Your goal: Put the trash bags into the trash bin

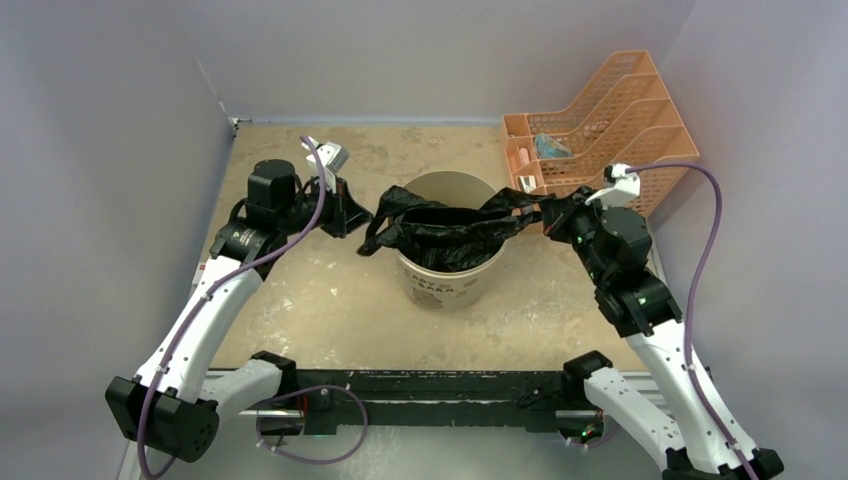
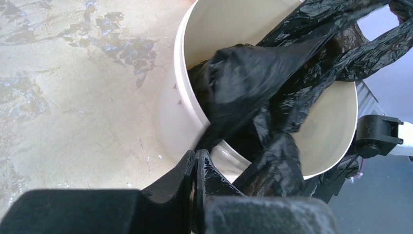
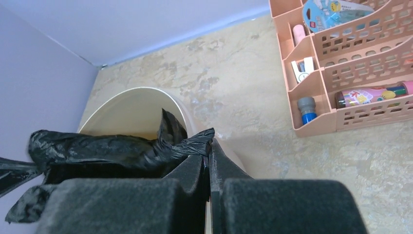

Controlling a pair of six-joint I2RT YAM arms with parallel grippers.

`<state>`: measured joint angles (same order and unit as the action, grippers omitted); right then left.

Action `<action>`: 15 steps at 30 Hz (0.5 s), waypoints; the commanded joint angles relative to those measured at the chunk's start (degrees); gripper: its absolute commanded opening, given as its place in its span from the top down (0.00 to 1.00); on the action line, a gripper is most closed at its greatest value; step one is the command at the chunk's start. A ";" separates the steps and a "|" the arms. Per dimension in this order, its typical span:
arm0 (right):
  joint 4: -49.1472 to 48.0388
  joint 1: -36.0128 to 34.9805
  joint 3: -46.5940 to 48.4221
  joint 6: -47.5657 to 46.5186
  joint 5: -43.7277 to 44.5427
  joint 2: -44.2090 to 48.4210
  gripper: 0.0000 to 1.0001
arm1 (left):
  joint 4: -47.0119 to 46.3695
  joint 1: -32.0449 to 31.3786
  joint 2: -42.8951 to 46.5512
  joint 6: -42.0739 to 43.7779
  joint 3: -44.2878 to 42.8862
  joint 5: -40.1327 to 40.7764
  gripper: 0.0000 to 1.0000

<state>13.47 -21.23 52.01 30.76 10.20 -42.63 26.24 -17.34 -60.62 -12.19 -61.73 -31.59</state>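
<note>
I have the trash bin [image 1: 452, 270] upright near the middle of the table [image 1: 320, 320], with the trash bag [image 1: 445, 235] strung across its mouth. The bag's middle sags down inside the walls, and both ends ride over the rim and out to my two arms. The left gripper [image 1: 358, 213] sits just outside the bin's left rim. In the left wrist view its fingers [image 2: 187, 168] are pressed together, with a strand of black film running straight into their tips, so I read it as pinching the bag's edge. The right gripper [image 1: 548, 213] is just off the right rim. In its wrist view the fingers [image 3: 221, 163] are closed tight on a gathered corner of the film, with the bin's lip directly below. On the left there is bare table between the bin and the side wall, and a wide open strip between the bin and the arm bases. The right side is tighter: the orange organiser [image 1: 600, 130] fills the far right corner, close behind the right wrist, and the side wall stands just beyond it. Behind the bin the table runs bare to the back wall.
</note>
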 commanded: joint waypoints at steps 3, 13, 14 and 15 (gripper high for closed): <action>-1.41 0.21 0.15 1.53 6.77 -0.01 1.00 | -2.95 0.29 1.84 0.85 -0.76 5.10 1.00; -1.10 0.18 -1.64 0.63 1.83 -1.78 1.00 | -4.98 0.29 3.34 -1.20 -1.82 3.06 0.64; -1.33 0.22 -1.65 0.68 1.52 -1.65 1.00 | -5.05 0.29 4.41 -1.33 -1.27 3.56 0.59; -1.70 0.22 -1.69 0.70 1.02 -1.48 1.00 | -4.99 0.29 5.41 -1.48 -0.77 4.16 0.52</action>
<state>13.72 -21.23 50.19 31.48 12.67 -44.80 24.69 -17.34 -59.57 -12.91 -62.00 -27.05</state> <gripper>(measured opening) 0.005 0.384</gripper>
